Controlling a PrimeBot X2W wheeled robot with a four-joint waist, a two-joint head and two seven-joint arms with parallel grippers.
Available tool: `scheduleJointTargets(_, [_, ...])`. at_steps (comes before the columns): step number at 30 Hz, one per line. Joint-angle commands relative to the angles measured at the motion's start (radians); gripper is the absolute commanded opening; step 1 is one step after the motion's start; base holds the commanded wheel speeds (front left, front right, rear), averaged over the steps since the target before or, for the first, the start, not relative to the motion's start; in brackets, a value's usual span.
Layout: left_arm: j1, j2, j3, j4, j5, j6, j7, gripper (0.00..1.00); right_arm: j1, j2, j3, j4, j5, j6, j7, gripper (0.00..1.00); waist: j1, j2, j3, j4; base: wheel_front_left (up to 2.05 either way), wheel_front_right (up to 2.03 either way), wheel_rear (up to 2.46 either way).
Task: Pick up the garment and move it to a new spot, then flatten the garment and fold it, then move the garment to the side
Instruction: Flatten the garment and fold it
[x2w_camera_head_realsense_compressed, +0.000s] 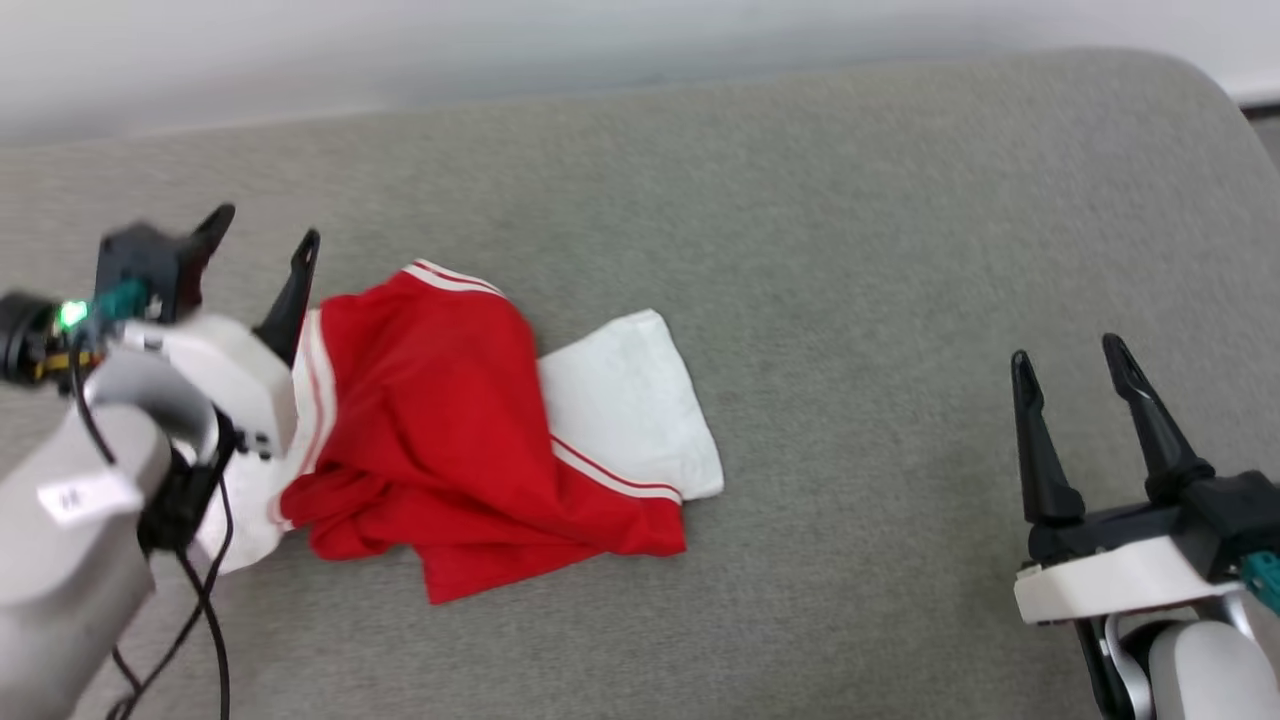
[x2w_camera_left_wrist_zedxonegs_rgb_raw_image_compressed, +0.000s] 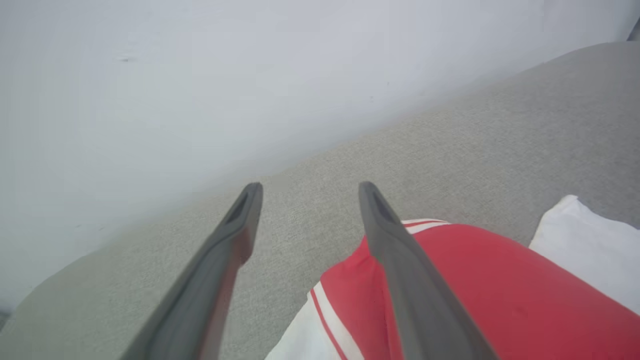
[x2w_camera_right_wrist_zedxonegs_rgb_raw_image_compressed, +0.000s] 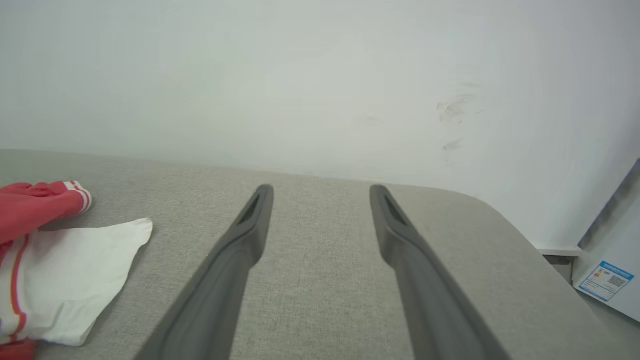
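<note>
Count: one garment (x2w_camera_head_realsense_compressed: 450, 430), two grippers, two dark fingers (x2w_camera_head_realsense_compressed: 1040, 450) on each.
Garment: crumpled red heap with a white sleeve (x2w_camera_head_realsense_compressed: 630, 400) showing on either side. It lies on the grey cushion (x2w_camera_head_realsense_compressed: 850, 250), just right of the left jaws and well left of the right jaws.
Left gripper (x2w_camera_head_realsense_compressed: 267, 225): jaws spread, nothing between them. In the left wrist view its right-hand finger crosses the striped red edge; whether it touches cannot be told.
Right gripper (x2w_camera_head_realsense_compressed: 1067, 350): jaws spread wide, holding nothing, with bare cushion between them.
Around: pale wall (x2w_camera_right_wrist_zedxonegs_rgb_raw_image_compressed: 300, 75) beyond both sets of fingertips; blue sticker (x2w_camera_right_wrist_zedxonegs_rgb_raw_image_compressed: 605, 280) far right of the right jaws.
In the way: left forearm (x2w_camera_head_realsense_compressed: 60, 560) and its cables (x2w_camera_head_realsense_compressed: 210, 620) cover part of the nearer sleeve.
Edges and room: the cushion's back edge runs ahead of the jaws and its rounded corner lies ahead-right of the right jaws. Open cushion stretches between the garment and the right jaws.
</note>
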Motion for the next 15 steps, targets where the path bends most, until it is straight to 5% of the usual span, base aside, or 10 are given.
scheduleJointTargets(1, [0.037,0.009,0.011,-0.02,-0.003,0.028,-0.024,1.0,-0.021,-0.014,0.009,0.003,0.008,-0.001,-0.002,1.0,0.0,0.0,-0.043,0.042,0.0,0.0,0.0])
scheduleJointTargets(10, [0.312,0.021,0.14,-0.295,0.065,0.333,-0.106,1.0,-0.146,-0.113,0.111,0.013,0.047,-0.001,0.029,1.0,0.0,0.0,-0.087,0.134,0.0,0.0,0.0])
scheduleJointTargets(15, [0.468,-0.032,0.259,-0.418,0.165,0.415,-0.106,1.0,-0.263,-0.2,0.228,0.024,0.101,-0.001,0.162,1.0,0.0,0.0,-0.075,0.191,0.0,0.0,0.0])
